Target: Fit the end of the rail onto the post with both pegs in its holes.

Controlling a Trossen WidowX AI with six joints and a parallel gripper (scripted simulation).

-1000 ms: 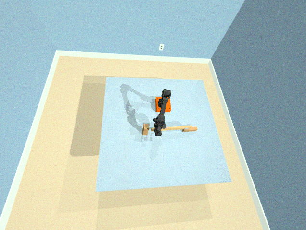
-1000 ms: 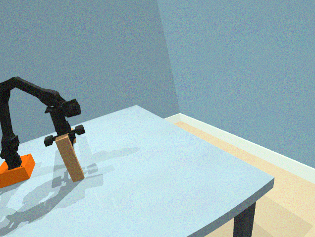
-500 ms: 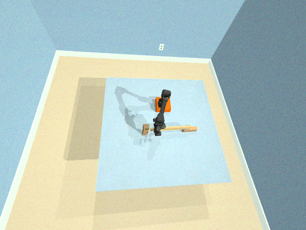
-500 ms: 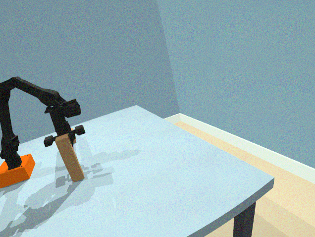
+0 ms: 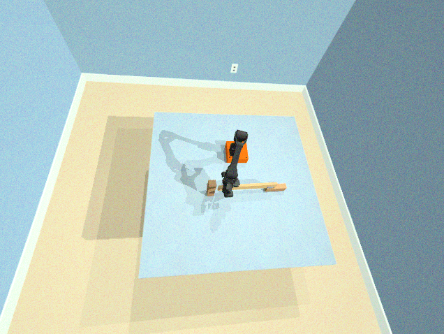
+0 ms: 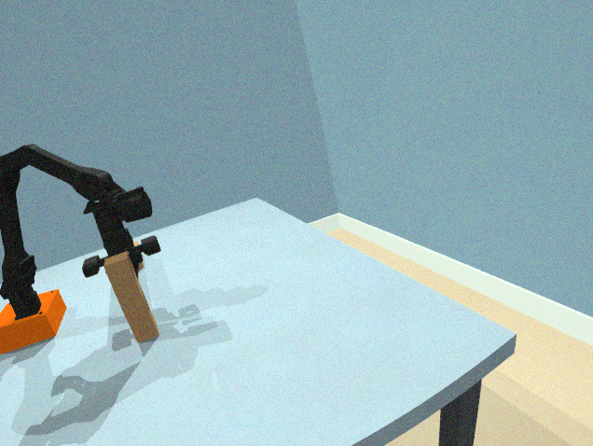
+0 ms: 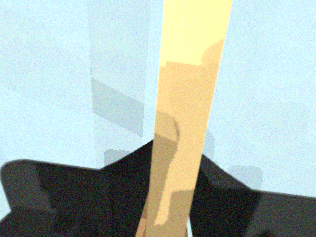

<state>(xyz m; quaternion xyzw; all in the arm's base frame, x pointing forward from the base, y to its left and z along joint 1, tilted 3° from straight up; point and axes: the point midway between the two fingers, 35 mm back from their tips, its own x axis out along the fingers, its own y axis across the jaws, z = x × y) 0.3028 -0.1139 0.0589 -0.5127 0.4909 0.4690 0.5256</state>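
From where I stand, the wooden bed rail (image 5: 250,186) (image 7: 187,99) runs left to right across the table (image 5: 230,233) (image 6: 335,312), its long axis nearly straight sideways in the top view. Its right end lies at the footboard block (image 5: 280,187); I can't tell how it seats in the bracket. Its left end points at the short wooden post (image 5: 211,188) (image 6: 131,297), near it, with a small gap showing between the 2 in the top view. The pegs and holes can't be made out.

The black gripper (image 5: 227,190) (image 6: 136,271) (image 7: 170,146) has its 2 fingers closed in on the rail near that left end, open only as far as the wood's width. The arm reaches over from its orange base (image 5: 243,158) (image 6: 28,330), on the far side of the rail. I can read no brands, labels or writing.
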